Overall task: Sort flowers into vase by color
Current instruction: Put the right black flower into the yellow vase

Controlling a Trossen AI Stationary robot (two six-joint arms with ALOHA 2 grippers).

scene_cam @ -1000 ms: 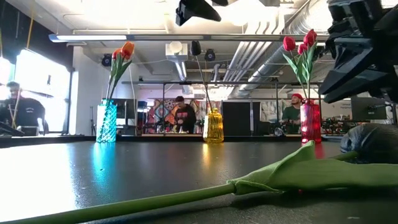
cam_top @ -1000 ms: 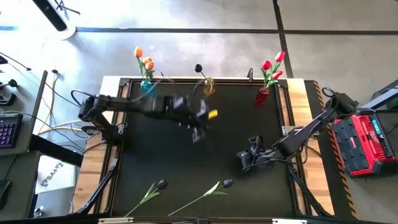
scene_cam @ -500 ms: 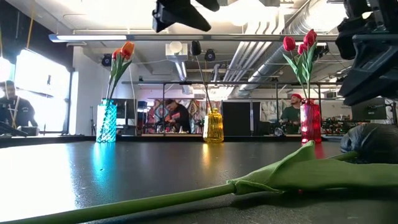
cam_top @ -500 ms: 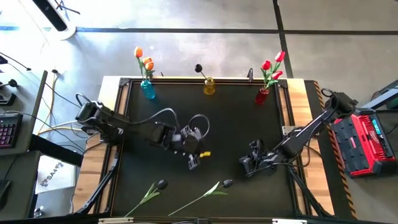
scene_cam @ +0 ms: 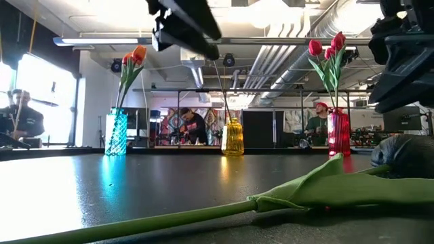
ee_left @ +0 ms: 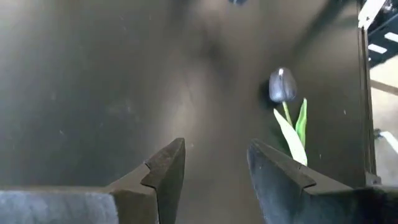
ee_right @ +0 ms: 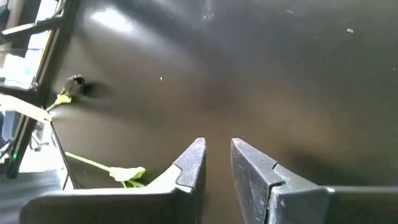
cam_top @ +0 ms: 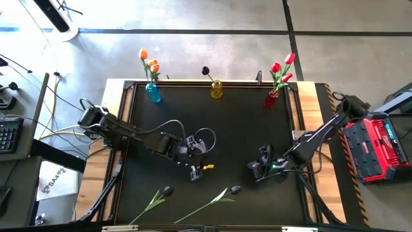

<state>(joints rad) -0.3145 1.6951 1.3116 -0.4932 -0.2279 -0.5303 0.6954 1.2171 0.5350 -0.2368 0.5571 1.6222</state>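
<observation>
Table (cam_top: 219,129): matte black top, pale wood showing along both side edges, pale wood strip along the far edge.

Three vases at the far edge: teal vase (cam_top: 153,93) with a ribbed pattern, holding orange tulips (cam_top: 149,62); amber-yellow vase (cam_top: 216,89), also ribbed, holding one black tulip (cam_top: 205,70); red vase (cam_top: 271,98) holding red tulips (cam_top: 282,68).

Loose black tulips (cam_top: 166,191) on the near side: dark grey-black heads, light green stems and leaves.

Both arms dark; left pincer (cam_top: 195,173) black with a yellow-orange mark beside it. Right pincer (cam_top: 257,169) black.

Red case (cam_top: 376,149) with black trim right of the table. Floor grey.
</observation>
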